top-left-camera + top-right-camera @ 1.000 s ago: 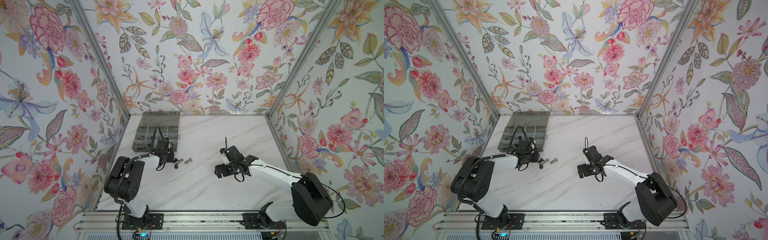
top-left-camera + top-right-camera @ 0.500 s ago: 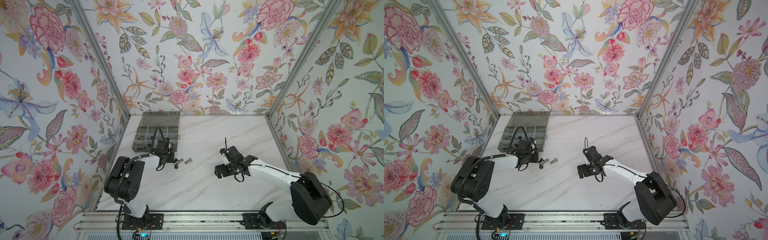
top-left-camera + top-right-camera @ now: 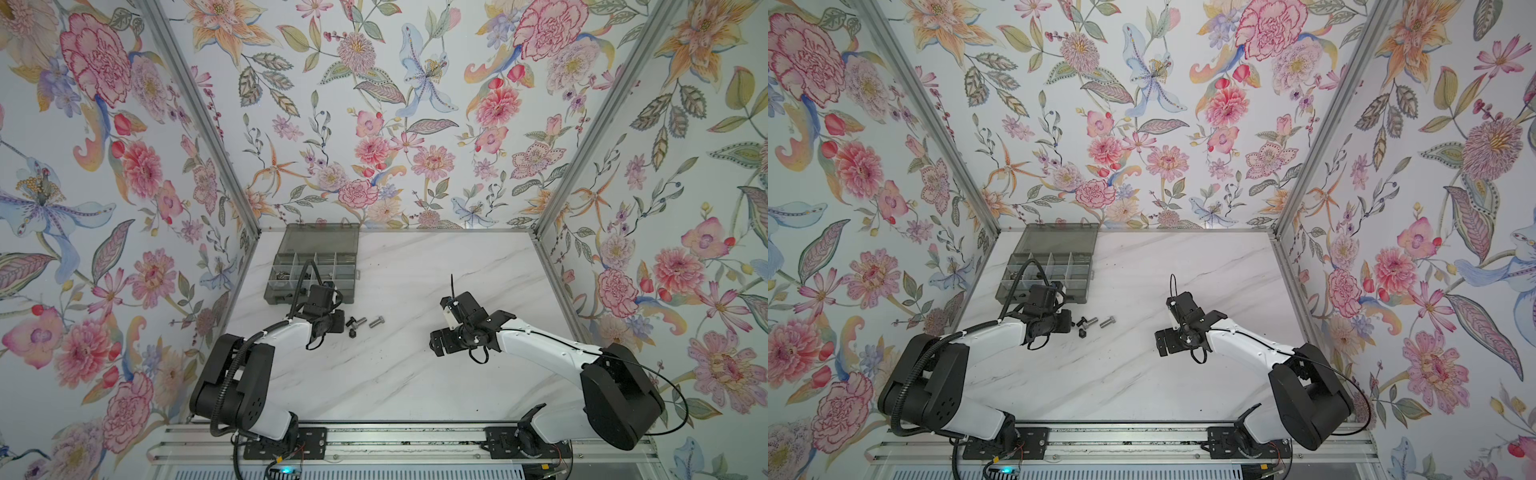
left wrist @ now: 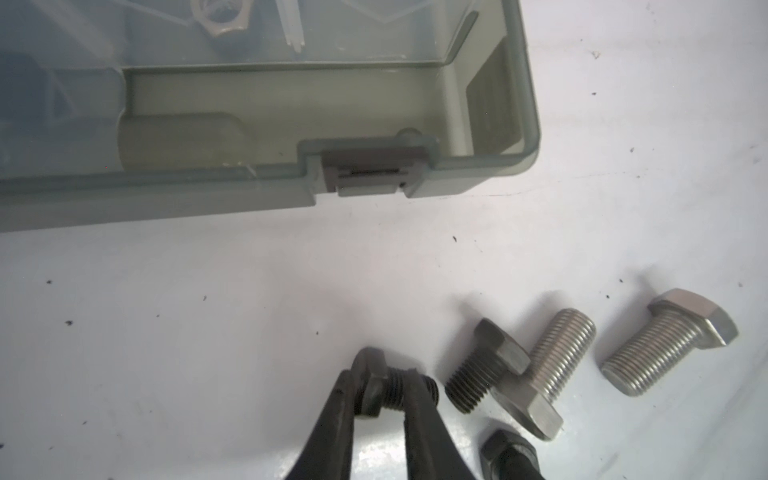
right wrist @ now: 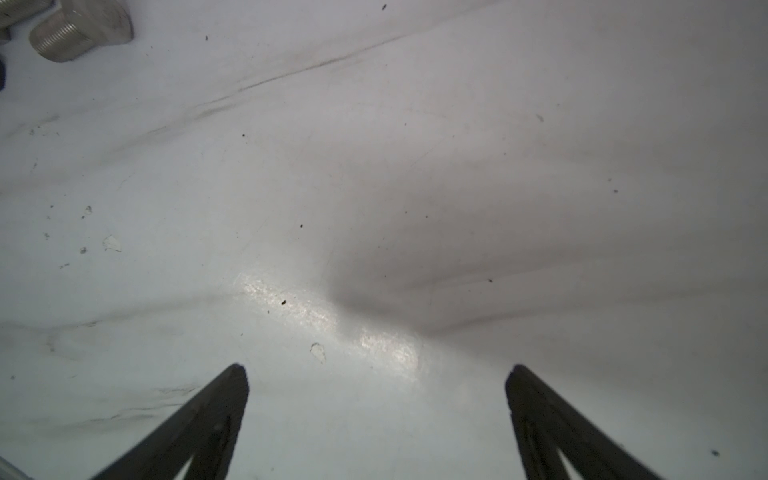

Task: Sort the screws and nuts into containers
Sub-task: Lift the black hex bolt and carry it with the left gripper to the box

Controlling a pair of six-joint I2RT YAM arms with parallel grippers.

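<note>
The left hand (image 4: 392, 384) is closing around a short black screw (image 4: 374, 386) down at the surface (image 4: 208, 311), near the front wall of the box (image 4: 478, 178). Four more screws (image 4: 552, 365) lie loose just beside it, one black leaning on a silver one. The right hand (image 5: 378, 374) hovers over the surface with its fingers apart, well apart from the screws.

The table (image 3: 395, 374) is open across its middle and right half, so there is wide passage there. At the back left stands the organiser box (image 3: 354, 270). Only a narrow strip of table separates its front wall from the loose screws (image 4: 557, 357). These crowd the left gripper (image 4: 392, 382), which is closing on a black screw (image 4: 395, 397). The right gripper (image 5: 378, 370), its jaws wide apart, hangs over open table.
</note>
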